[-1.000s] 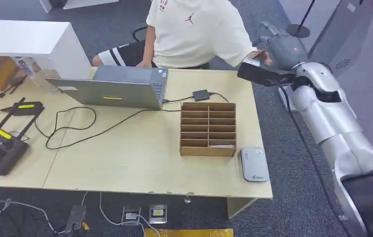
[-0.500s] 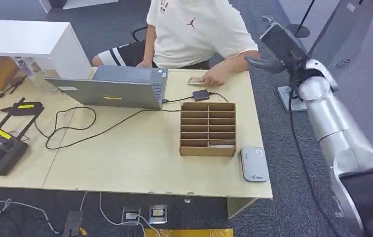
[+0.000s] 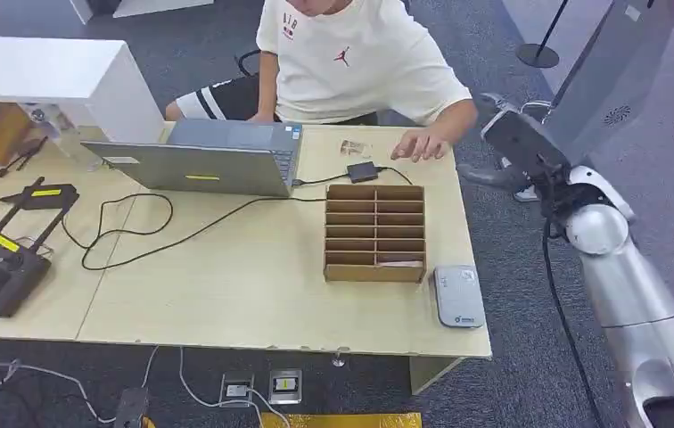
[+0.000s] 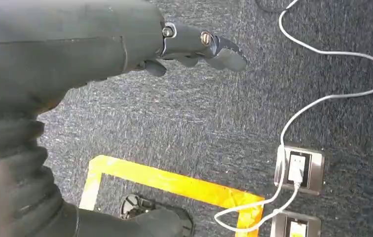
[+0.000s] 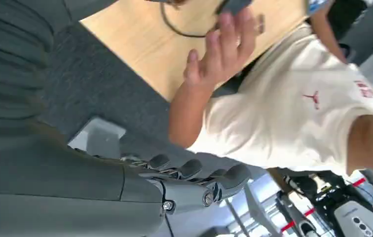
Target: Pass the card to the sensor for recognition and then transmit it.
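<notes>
The card (image 3: 354, 147) is lying flat on the far part of the table (image 3: 253, 294), between the laptop (image 3: 204, 160) and the person's hand (image 3: 423, 145), just beyond the small black adapter (image 3: 363, 171). No robot hand is touching it. The person's hand is resting on the tabletop just beside the card, fingers spread; whether a fingertip is touching the card cannot be determined.

The right hand (image 3: 516, 147) is hovering off the table's right edge, over the grey carpet, near the far corner. In the right wrist view, the right hand (image 5: 194, 185) is holding nothing; its fingers (image 5: 224, 177) are extending side by side with slight gaps between them.

The left hand (image 4: 194, 47) is hanging over the carpet, holding nothing, with its fingers extending loosely. Floor sockets (image 4: 300, 168) and a white cable (image 4: 322, 98) are lying below it.

The sensor (image 3: 457, 295), a flat grey pad, is sitting near the table's front right corner, just beside the cardboard slotted tray (image 3: 375, 234). A black cable (image 3: 182, 236) is running across the tabletop from the adapter.
</notes>
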`<state>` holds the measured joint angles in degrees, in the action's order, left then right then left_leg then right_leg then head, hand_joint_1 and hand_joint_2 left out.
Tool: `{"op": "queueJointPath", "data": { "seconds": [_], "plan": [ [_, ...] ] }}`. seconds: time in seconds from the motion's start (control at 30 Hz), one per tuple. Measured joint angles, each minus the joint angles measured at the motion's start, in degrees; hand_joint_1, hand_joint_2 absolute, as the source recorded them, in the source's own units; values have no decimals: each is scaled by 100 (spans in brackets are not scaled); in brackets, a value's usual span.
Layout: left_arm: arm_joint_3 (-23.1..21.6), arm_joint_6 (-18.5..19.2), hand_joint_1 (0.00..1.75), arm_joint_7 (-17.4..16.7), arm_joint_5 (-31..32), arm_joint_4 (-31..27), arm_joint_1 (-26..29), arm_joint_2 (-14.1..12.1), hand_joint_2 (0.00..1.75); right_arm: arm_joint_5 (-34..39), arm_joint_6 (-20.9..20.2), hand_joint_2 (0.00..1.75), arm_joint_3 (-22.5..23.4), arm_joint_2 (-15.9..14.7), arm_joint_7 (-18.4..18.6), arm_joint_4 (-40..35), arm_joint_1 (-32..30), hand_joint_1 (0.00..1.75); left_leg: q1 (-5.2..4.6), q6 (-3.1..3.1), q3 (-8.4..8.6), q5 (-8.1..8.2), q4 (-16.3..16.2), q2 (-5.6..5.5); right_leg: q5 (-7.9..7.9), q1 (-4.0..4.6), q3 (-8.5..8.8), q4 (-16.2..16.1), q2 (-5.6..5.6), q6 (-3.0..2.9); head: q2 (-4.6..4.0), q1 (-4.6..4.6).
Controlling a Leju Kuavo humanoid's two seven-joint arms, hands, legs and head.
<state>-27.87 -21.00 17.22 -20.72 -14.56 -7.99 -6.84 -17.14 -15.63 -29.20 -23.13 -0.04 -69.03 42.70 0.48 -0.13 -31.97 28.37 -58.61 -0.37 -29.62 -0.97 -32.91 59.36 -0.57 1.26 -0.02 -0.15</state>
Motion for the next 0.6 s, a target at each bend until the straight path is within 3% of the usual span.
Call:
{"op": "queueJointPath", "data": {
  "seconds": [0.3,0.6],
  "plan": [
    [-299,-11,0,-122,-48,0,-16,-57,175,-802,284,175,22,-326,441,-1272,-1416,0,0,-1,-1,3,1,3,-1,1,-1,0,1,-1,0,2],
    [-520,-13,0,-131,-96,0,-15,-96,175,-1070,387,175,2,-420,555,-1842,-2173,0,-1,-1,-5,2,2,3,-1,-1,-2,0,2,0,0,0]
  ]
}}
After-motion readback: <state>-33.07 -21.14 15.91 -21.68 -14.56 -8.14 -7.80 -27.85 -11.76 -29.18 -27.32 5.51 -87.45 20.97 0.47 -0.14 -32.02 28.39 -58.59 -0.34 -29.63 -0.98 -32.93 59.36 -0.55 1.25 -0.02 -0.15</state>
